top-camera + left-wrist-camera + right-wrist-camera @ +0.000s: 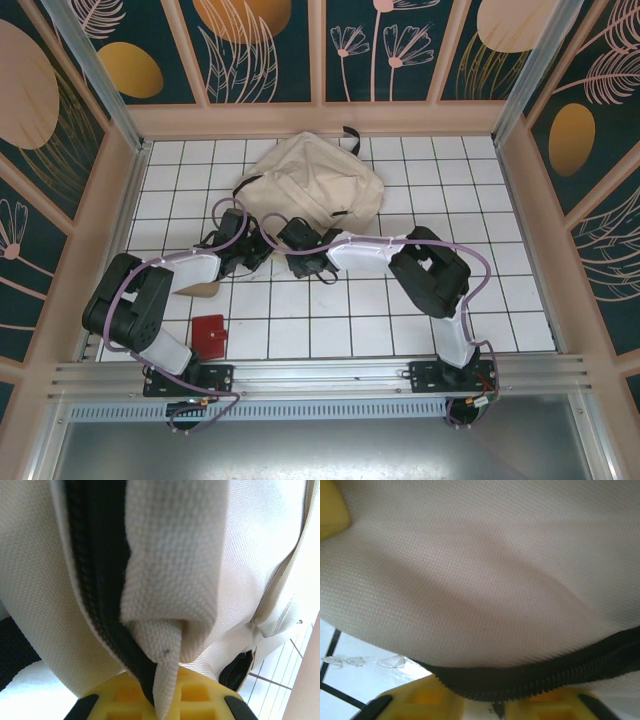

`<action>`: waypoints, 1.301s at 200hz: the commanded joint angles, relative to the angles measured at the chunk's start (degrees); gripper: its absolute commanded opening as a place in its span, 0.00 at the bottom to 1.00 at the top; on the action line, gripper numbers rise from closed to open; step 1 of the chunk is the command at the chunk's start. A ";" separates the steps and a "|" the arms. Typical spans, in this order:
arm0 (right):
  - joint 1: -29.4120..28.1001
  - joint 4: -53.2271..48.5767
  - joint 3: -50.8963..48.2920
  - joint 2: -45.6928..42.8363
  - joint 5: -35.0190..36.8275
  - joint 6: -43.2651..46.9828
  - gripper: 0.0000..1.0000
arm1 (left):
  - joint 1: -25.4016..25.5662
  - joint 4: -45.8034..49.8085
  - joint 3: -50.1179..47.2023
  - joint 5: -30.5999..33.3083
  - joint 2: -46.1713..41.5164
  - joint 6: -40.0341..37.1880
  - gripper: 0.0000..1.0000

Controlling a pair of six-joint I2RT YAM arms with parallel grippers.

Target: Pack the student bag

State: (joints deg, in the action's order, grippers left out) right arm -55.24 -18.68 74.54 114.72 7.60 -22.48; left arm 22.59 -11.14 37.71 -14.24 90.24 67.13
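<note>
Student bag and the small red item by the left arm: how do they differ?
The student bag is large, beige, crumpled soft fabric with black straps; the red item is small, flat and plain. The student bag lies toward the far wall; the red item sits near the front edge. Both rest on the white tiled table.

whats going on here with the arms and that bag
Both arms reach to the near edge of the student bag on the table. The left gripper seems to pinch a fold of fabric beside the black zipper; the right gripper has fabric and zipper lying across its fingers, grip unclear. A red item lies near the left arm's base.
</note>
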 commanded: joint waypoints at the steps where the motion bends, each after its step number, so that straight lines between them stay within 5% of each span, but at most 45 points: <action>1: -0.31 -0.81 1.27 -0.52 2.08 0.51 0.14 | -0.28 2.48 0.07 1.43 -0.85 -1.10 0.00; 68: 1.74 -9.67 -0.04 -7.16 2.00 -2.48 0.00 | -0.44 3.22 -1.47 6.31 0.29 -1.12 0.00; 178: 6.79 -15.13 0.17 -9.73 9.48 -8.69 0.00 | -1.84 3.33 -3.34 8.26 0.40 -0.77 0.00; 212: 7.17 -13.64 0.32 -9.62 7.32 -9.17 0.00 | -1.84 1.91 -2.94 6.07 0.33 -1.77 0.00; 231: 8.04 -11.09 -0.40 -10.06 3.74 -9.15 0.00 | -1.85 -0.25 -1.29 -0.20 0.71 -4.41 0.00; 248: 9.89 -10.61 -1.12 -10.28 4.25 -9.50 0.00 | -1.50 -1.99 0.09 -4.83 0.10 -5.30 0.17; 260: 11.90 -10.52 -2.12 -10.66 5.17 -9.68 0.00 | -1.50 -1.41 1.15 -6.14 -0.72 -6.23 0.39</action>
State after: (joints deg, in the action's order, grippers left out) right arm -48.95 -24.60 74.81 106.94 7.05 -30.59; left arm 22.44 -13.91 36.95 -17.65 90.26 64.77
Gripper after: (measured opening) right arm 0.048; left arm 0.218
